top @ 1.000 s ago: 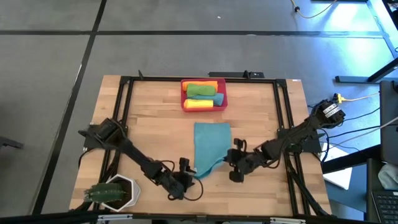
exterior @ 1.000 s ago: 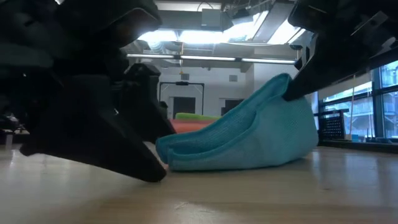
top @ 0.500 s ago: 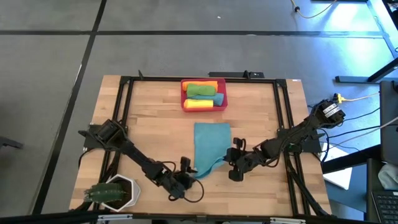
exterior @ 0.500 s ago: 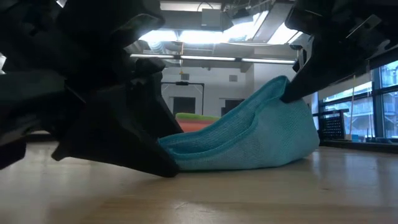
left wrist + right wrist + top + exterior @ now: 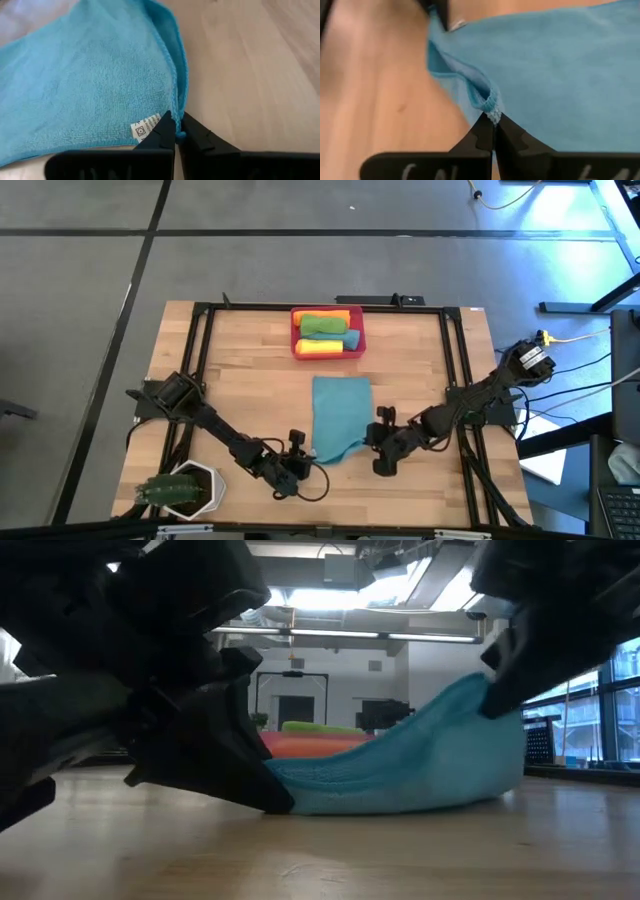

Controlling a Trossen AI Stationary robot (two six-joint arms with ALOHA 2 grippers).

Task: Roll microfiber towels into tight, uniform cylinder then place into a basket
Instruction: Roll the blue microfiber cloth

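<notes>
From above, a teal towel [image 5: 338, 418] lies mid-table below the basket [image 5: 327, 333] of rolled towels; the wrist views show the left gripper [image 5: 176, 131] and right gripper [image 5: 494, 120] each pinching a near corner, likely to begin rolling.

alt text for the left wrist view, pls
The left tool is shut on the hemmed corner of a teal-blue microfiber towel, right beside its small white care label. The towel spreads away over the light wooden table.
</notes>
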